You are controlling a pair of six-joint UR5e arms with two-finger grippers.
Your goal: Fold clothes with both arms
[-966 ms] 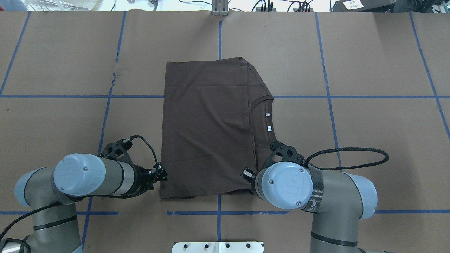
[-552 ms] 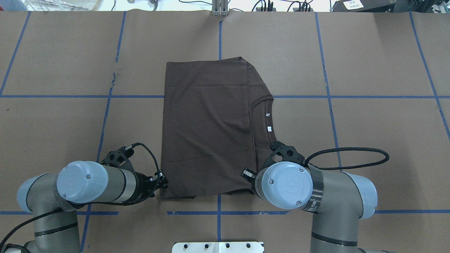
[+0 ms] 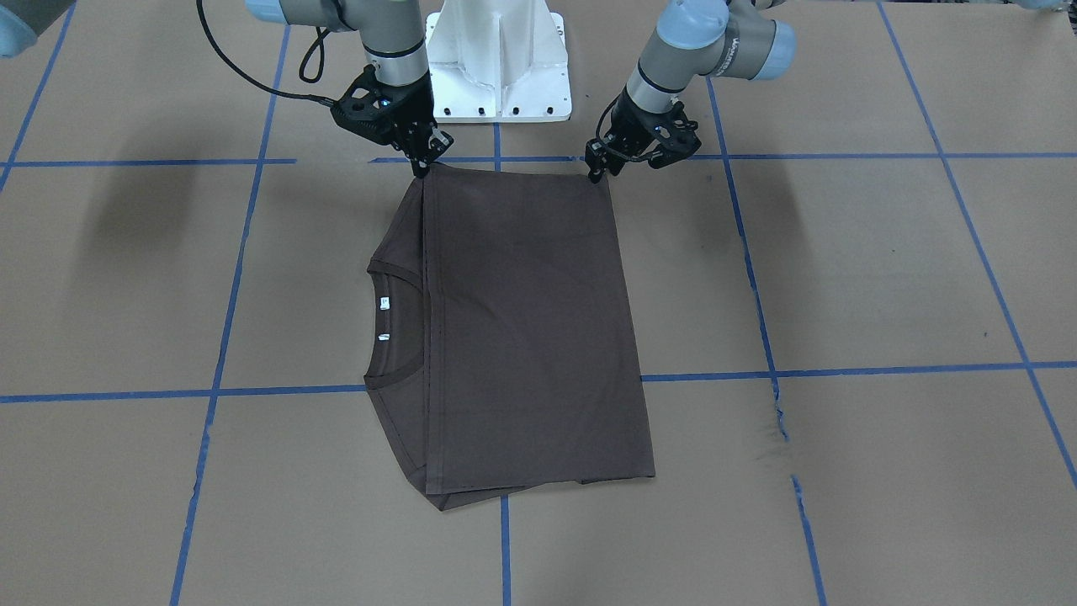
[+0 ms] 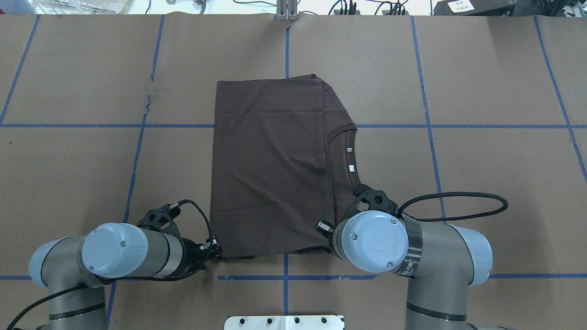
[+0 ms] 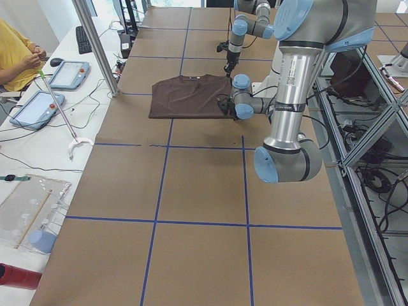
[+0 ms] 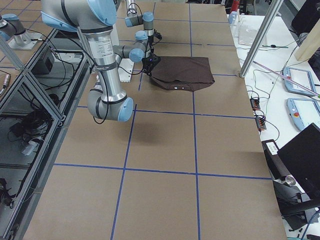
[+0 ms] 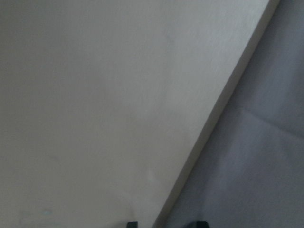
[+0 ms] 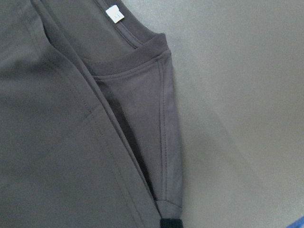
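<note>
T-shirt (image 4: 270, 169) lies folded, centre of overhead frame, on surface (image 4: 481, 82). Left end effector (image 4: 216, 251), fingers parted, straddles its lower-left corner. Right end effector (image 3: 423, 166) pinches lower-right corner closed.

Dark brown T-shirt (image 4: 270, 169), folded

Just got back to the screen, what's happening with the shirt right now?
The robot is set up to grasp a dark brown short-sleeved T-shirt, which lies partly folded on the brown paper-covered table, its ribbed collar toward the robot's right. The right gripper is on the shirt's near right corner and looks pinched shut on it. The left gripper is at the near left corner, fingertips apart astride the edge, not yet closed. The cloth lies flat except at the near right corner, which is held a little off the table.
</note>
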